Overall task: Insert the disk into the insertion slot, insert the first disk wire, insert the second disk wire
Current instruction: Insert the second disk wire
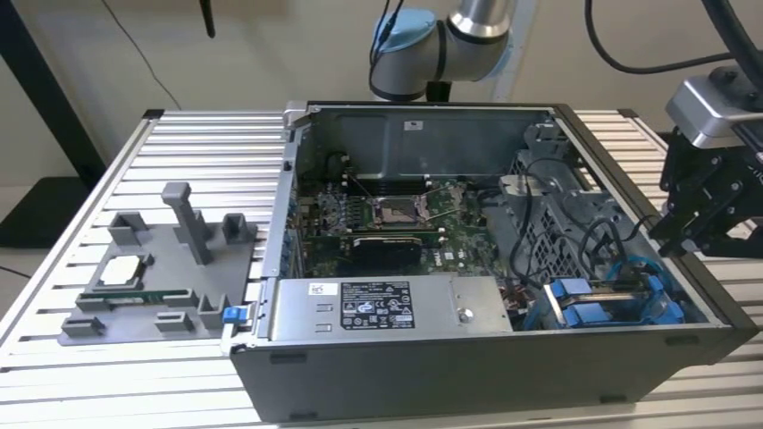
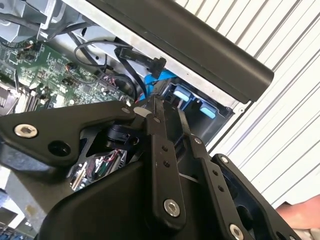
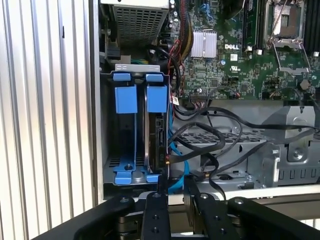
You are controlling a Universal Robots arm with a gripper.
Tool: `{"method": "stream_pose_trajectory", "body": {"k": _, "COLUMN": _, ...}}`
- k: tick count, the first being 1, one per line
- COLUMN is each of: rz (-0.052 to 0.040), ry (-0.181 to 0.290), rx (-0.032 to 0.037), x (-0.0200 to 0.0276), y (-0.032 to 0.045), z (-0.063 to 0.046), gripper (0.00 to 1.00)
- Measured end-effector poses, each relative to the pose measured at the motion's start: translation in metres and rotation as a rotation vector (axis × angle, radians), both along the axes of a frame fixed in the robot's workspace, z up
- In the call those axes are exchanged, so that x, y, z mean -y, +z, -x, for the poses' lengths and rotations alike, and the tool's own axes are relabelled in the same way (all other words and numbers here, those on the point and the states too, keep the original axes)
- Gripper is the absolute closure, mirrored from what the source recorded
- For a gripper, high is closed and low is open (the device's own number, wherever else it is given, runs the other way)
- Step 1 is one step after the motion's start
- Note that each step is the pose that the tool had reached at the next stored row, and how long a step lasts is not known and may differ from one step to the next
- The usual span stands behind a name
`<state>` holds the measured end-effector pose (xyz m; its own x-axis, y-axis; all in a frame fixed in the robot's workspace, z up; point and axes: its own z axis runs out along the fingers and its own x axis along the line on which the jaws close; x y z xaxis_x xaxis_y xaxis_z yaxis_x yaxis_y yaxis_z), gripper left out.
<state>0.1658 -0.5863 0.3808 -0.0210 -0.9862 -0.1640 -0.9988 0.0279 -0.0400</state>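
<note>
A ribbed aluminium desk [image 1: 179, 134] of long slats fills the exterior view, with a plain beige wall [image 1: 274, 54] behind it at 12 o'clock. A dark floor shows past the desk's edge at 9 o'clock. An open case [image 1: 477, 366] lies on the slats at centre. A grey tray [image 1: 155, 268] of small parts rests on the desk at 9 o'clock, just beside the case. The arm [image 1: 448, 45] comes in over the case at 12 o'clock, and black cables [image 1: 620, 45] loop at 1 o'clock.

The gripper [image 1: 685, 228] hangs at 3 o'clock over the case's edge. The jaws are released.

In the first wrist view the disk [image 3: 159, 135] stands on edge inside the slot [image 3: 137, 66], in its blue carrier. A blue wire [image 3: 176, 155] runs just beside the disk.
</note>
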Motion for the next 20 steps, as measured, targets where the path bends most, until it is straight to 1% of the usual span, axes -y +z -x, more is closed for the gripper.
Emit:
{"method": "stream_pose_trajectory", "body": {"k": 2, "rz": -0.0013, "ry": 0.0, "rx": 0.0003, "x": 0.0, "y": 0.001, "z": 0.0, "gripper": 0.0}}
{"method": "stream_pose_trajectory", "body": {"k": 8, "rz": -0.001, "ry": 0.0, "rx": 0.0004, "x": -0.0001, "y": 0.0013, "z": -0.0002, "gripper": 0.0}}
{"method": "stream_pose_trajectory", "body": {"k": 12, "rz": -0.001, "ry": 0.0, "rx": 0.0004, "x": -0.0009, "y": 0.0013, "z": -0.004, "gripper": 0.0}}
{"method": "stream_pose_trajectory", "body": {"k": 20, "rz": -0.001, "ry": 0.0, "rx": 0.0004, "x": -0.0052, "y": 0.0013, "z": -0.0071, "gripper": 0.0}}
